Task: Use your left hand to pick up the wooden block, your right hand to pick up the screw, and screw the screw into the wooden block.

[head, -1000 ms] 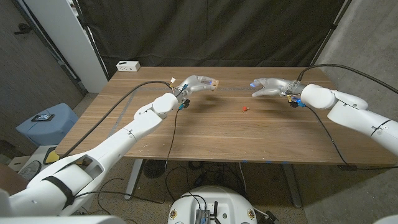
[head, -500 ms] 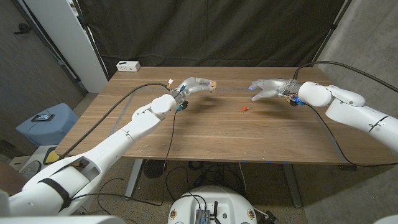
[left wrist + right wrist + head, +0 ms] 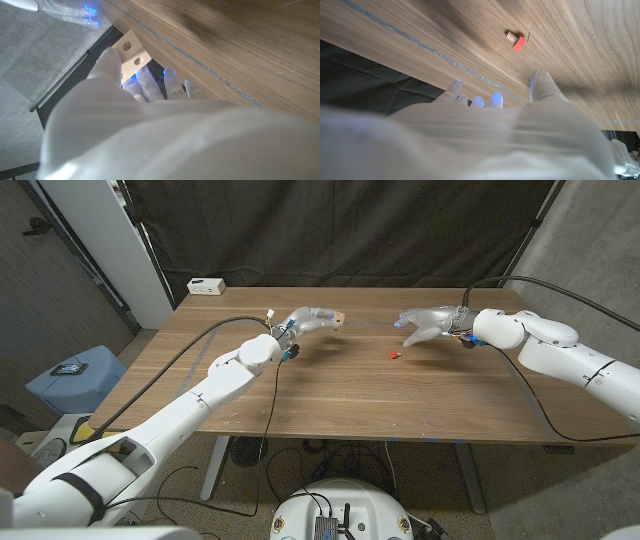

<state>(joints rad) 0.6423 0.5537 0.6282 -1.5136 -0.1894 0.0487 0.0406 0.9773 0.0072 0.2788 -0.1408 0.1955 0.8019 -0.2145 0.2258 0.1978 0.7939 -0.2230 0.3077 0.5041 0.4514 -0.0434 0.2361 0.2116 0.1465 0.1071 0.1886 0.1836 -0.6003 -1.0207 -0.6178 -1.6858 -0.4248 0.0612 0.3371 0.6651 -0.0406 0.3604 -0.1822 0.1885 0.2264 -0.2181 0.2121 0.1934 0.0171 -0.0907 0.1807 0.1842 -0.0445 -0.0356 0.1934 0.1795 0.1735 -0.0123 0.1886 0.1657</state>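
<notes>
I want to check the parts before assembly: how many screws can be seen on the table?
1. The screw, with a red head, lies on the wooden table just in front of the right hand, which is not touching it. I see no other screw.

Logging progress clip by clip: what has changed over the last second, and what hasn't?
The right hand has drifted toward the table's middle, closing on the screw, still empty with fingers spread. The left hand keeps its grip on the wooden block, held above the table and shifted only slightly. The screw lies where it was.
</notes>
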